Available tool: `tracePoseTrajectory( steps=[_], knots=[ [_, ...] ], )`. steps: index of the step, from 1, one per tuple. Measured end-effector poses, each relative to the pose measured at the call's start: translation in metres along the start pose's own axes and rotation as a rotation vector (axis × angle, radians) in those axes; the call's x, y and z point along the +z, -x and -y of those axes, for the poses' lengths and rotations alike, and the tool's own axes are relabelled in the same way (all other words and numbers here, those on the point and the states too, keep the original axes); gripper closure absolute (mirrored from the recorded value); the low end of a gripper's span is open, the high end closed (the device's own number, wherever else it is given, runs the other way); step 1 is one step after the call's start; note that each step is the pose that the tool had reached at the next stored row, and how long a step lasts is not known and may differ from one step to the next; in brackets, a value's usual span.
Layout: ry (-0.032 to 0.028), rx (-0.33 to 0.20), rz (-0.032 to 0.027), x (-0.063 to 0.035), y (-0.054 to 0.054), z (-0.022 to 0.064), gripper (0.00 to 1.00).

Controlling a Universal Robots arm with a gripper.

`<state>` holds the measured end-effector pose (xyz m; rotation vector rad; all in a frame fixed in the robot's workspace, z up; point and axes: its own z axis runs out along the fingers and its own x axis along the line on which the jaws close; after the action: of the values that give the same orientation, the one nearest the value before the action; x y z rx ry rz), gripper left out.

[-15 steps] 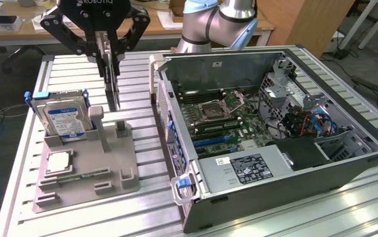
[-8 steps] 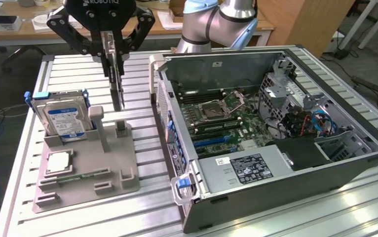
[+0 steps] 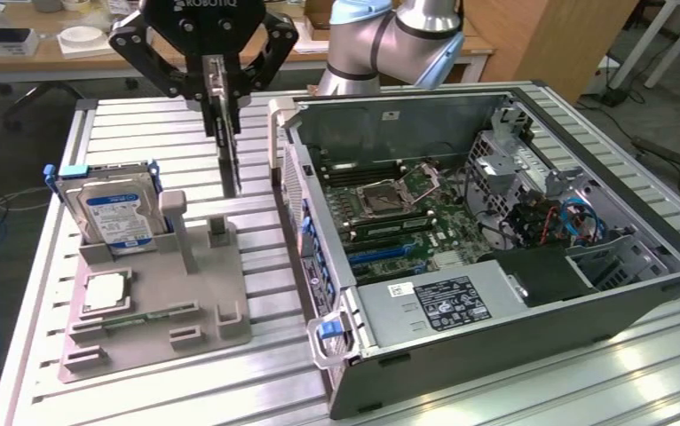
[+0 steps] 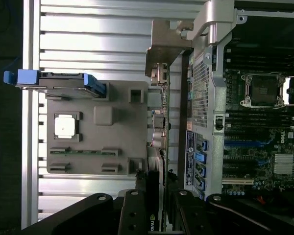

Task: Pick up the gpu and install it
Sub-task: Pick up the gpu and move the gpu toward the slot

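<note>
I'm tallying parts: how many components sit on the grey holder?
3: hard drive upright at the holder's far end, processor flat in the middle, memory stick nearest the camera. The gpu hangs in the gripper above.

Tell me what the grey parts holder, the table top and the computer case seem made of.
Grey parts holder: matte plastic, probably; dull, uniform, moulded-looking pockets.
Table top: bare ribbed metal, likely aluminium; bright glare.
Computer case: sheet metal, dark painted outside, bare grey inside; thin folded edges.
</note>
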<state>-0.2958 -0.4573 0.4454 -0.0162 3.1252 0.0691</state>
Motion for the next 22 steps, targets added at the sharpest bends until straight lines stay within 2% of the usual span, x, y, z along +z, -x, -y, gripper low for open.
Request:
tracePoseTrajectory(
  steps=[22],
  knots=[
    [0.0000,0.000,0.0000,0.0004,0.027,0.0003,0.74]
  ],
)
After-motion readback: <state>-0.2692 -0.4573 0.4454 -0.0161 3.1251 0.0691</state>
